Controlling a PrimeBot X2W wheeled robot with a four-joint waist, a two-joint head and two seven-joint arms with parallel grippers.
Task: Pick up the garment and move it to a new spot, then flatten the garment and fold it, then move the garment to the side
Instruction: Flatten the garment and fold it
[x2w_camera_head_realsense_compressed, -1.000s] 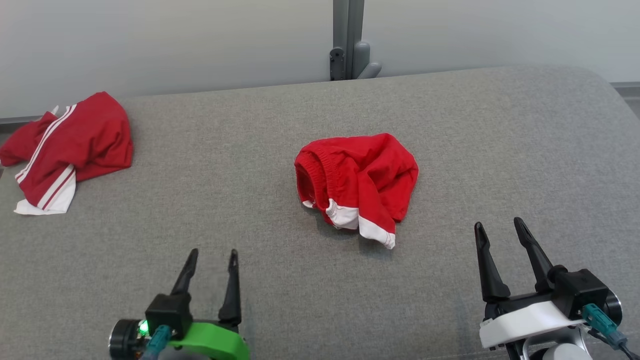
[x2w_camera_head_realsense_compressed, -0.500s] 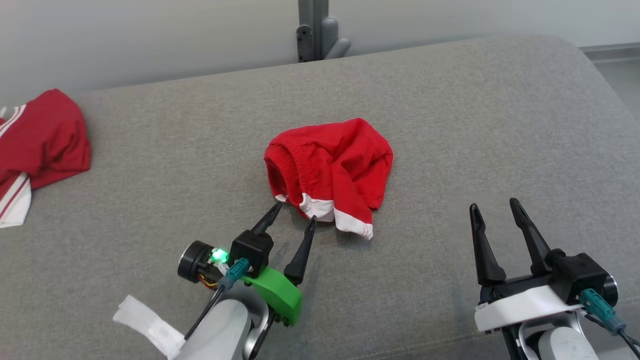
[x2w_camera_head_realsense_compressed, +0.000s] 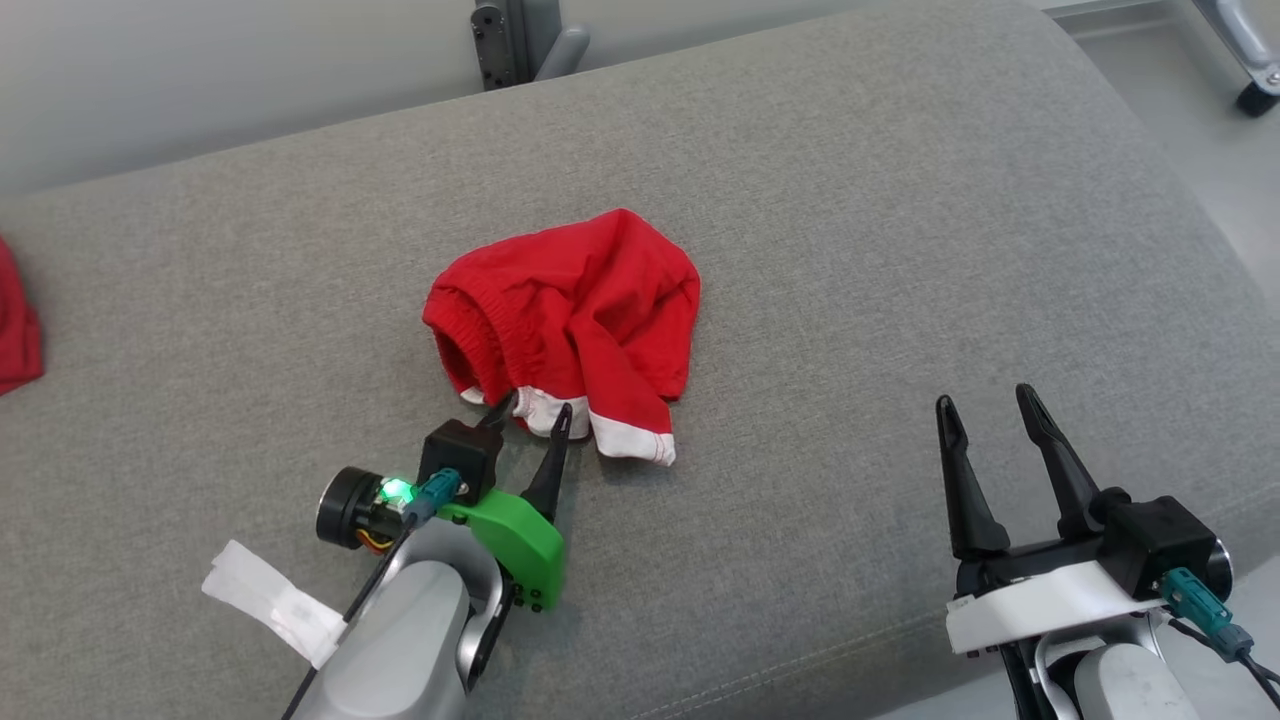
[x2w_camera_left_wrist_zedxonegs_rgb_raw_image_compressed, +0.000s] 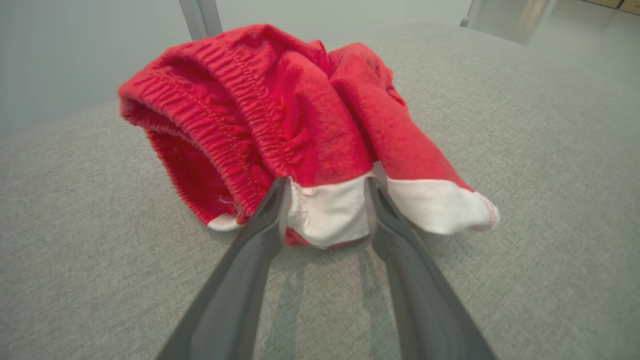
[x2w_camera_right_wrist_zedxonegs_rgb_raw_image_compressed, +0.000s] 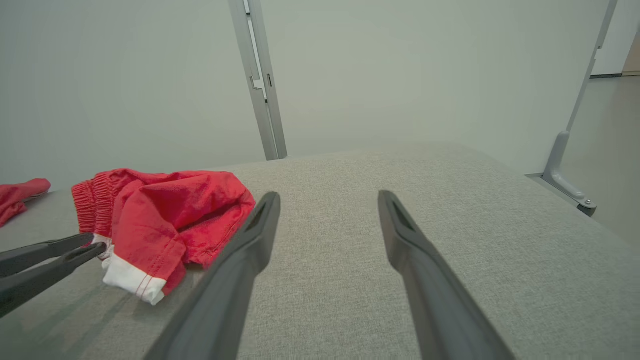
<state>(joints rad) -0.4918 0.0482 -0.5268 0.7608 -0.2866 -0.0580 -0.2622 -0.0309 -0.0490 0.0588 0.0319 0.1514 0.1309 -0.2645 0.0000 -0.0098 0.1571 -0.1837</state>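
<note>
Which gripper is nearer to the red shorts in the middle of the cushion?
Left. The left gripper straddles the white hem of the red shorts; the right gripper stands open, apart to their right over the bare grey cushion.

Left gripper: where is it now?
In the head view, lower left of centre, the left gripper sits at the near edge of the red garment, straddling its white cuff.

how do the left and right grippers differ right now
The left gripper has its fingers astride the white cuff of the garment; the right gripper points its fingers over bare grey cushion. The left gripper has a green mount, the right gripper a white mount. Both have long dark fingers, standing open.
</note>
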